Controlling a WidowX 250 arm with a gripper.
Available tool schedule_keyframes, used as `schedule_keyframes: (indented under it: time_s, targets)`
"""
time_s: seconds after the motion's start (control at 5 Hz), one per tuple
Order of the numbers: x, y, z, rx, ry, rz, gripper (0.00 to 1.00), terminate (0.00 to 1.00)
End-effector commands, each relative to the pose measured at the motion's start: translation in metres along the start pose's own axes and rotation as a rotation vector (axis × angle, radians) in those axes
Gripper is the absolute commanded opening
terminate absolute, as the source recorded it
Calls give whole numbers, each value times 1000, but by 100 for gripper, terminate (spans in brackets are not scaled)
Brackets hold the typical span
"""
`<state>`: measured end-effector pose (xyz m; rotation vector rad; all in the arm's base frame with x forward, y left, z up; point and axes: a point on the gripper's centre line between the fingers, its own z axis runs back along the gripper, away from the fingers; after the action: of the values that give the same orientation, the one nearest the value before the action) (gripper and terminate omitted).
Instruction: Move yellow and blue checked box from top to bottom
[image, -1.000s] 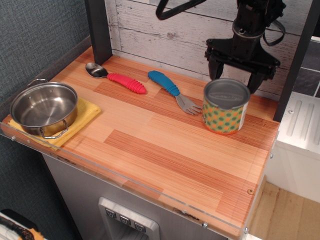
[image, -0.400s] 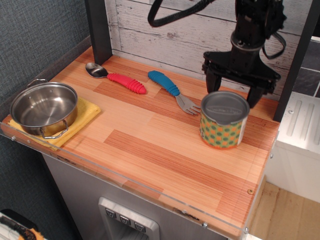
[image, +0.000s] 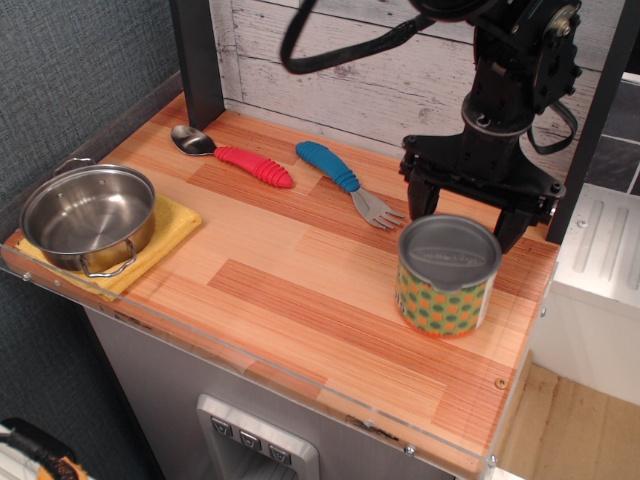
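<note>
Where the striped wooden counter (image: 300, 290) neared its right front corner stood the yellow and blue checked box (image: 446, 277), a squat cylinder with dull grey metal lid. Behind it hung the black end effector (image: 477, 212), fingers spread apart, gripping nothing. Also listed: steel pot (image: 88, 217) on yellow cloth (image: 165, 238); whitewashed plank wall (image: 350, 70).

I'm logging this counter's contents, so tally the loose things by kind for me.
Cutlery: 2, red-handled spoon and blue-handled fork
Cans: 1, yellow and blue checked box
Pots: 1, steel pot
Cloths: 1, yellow cloth under the pot
Total: 5
</note>
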<state>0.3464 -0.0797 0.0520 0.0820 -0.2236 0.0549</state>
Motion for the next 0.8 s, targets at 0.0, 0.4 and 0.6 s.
schedule_keyframes:
  time_s: [0.0,0.4,0.6]
  targets:
    - [-11,-4,25,-21,-24,24,100,0]
    - [-34,-17,30,-34,25,27,100,0]
    - [-47,-21,29,-44,46,17,100,0]
